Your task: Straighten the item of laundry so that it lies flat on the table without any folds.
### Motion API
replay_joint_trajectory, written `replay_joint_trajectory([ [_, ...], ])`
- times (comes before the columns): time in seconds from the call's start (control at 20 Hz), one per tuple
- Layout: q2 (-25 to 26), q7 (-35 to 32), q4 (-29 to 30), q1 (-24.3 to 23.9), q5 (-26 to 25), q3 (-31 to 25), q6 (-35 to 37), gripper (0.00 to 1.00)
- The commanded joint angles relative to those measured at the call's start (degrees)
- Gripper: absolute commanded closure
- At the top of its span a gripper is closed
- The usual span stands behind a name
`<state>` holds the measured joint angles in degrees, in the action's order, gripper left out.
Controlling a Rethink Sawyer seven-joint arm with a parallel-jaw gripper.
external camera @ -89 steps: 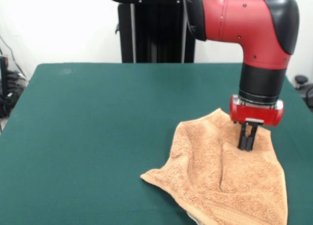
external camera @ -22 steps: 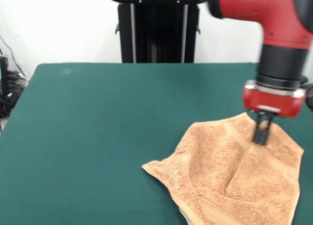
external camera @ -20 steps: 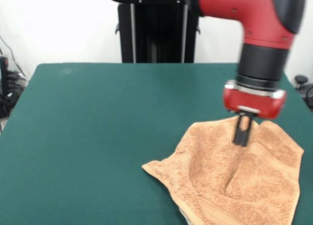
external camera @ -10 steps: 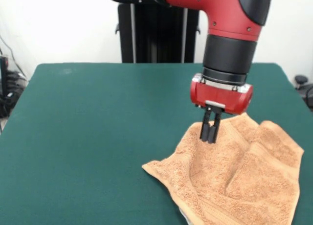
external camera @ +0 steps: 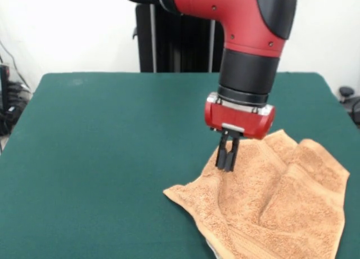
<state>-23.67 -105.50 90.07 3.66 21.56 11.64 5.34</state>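
The orange-tan towel [external camera: 275,202] lies on the dark green table [external camera: 112,146] at the front right, rumpled, with a raised ridge through its middle and its lower edge cut off by the picture. A bit of white label [external camera: 210,249] peeks out at its bottom left edge. My gripper [external camera: 227,160] hangs from the red arm over the towel's far left edge. Its two black fingers [external camera: 224,156] are close together with nothing between them. The tips are well above the cloth.
The black pedestal [external camera: 180,39] stands at the table's far side. Cables [external camera: 8,110] lie off the table's left edge. A dark castor [external camera: 347,93] shows past the right edge.
The gripper rose and moved left across the towel to its far left edge. The towel was dragged right earlier and now lies still.
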Motion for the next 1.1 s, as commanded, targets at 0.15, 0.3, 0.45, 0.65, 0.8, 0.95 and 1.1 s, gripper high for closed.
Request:
replay_joint_trajectory([
  [0.15, 6.4, -1.0, -4.2, -4.1, -7.2, -10.7, 2.6, 1.0],
  [0.3, 7.4, -1.2, -5.4, -5.0, -8.7, -11.6, 2.0, 1.0],
  [0.45, 7.8, -2.0, -6.3, -5.2, -9.7, -11.6, 2.1, 1.0],
  [0.65, 8.3, -3.3, -7.0, -5.2, -10.7, -11.7, 1.9, 1.0],
  [0.8, 8.8, -3.7, -7.7, -5.3, -11.1, -11.9, 1.8, 1.0],
  [0.95, 9.0, -4.2, -8.0, -5.4, -11.7, -12.0, 1.5, 1.0],
  [1.1, 9.3, -4.4, -8.3, -5.4, -11.9, -11.9, 1.2, 1.0],
])
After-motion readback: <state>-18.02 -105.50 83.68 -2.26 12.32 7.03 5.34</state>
